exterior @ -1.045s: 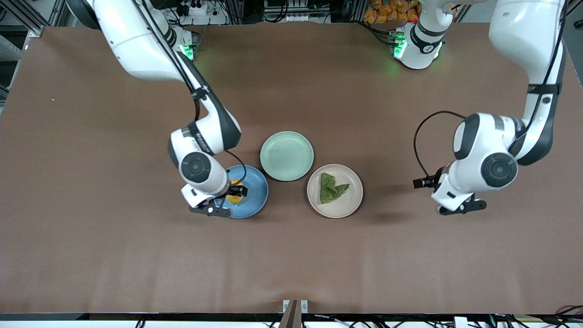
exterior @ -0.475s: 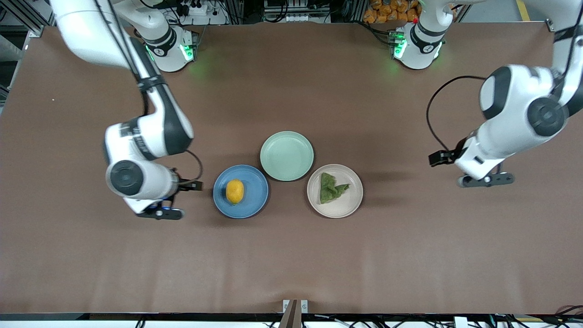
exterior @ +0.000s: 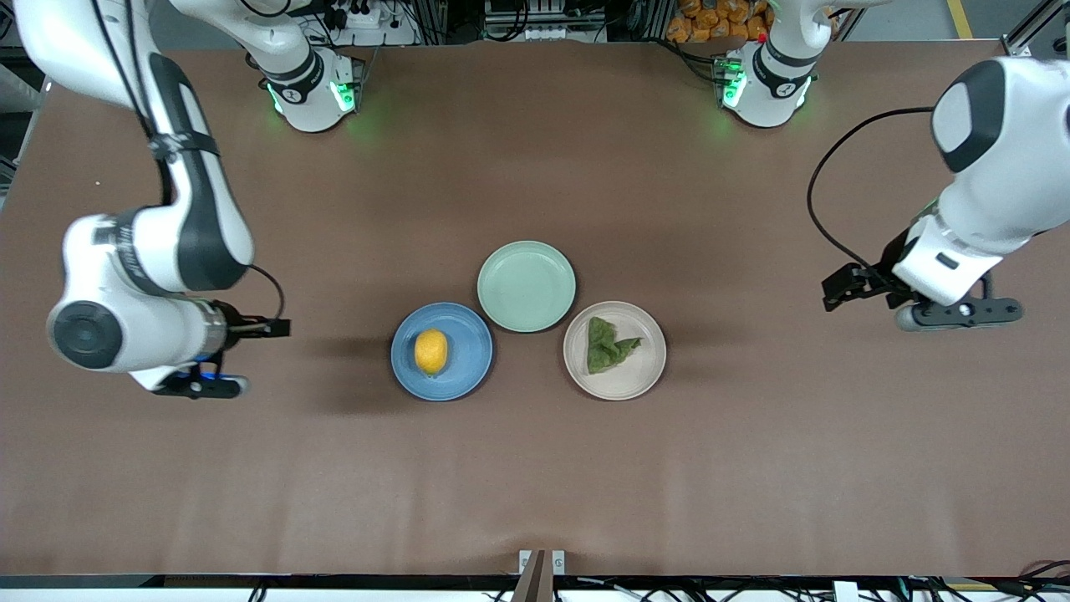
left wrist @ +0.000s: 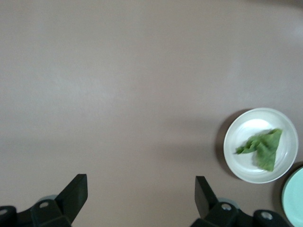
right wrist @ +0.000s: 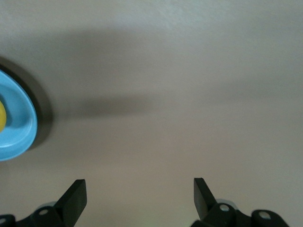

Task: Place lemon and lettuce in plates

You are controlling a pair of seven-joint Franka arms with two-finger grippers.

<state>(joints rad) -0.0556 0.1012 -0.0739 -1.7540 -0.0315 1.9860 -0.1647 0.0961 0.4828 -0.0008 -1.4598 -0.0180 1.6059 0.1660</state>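
Blue plate (exterior: 468,368) holds your one lemon (exterior: 430,351), beige plate (exterior: 644,376) your one lettuce (exterior: 606,344). Left gripper (left wrist: 141,201) and right gripper (right wrist: 140,201) hover wide open, empty, over bare table (exterior: 535,468).

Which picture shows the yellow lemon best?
The front view: the whole lemon lies on the blue plate. The right wrist view catches only a yellow sliver at its edge. The left wrist view shows none of it.

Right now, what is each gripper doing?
Left gripper: open, empty, over bare table.
Right gripper: open, empty, over bare table.
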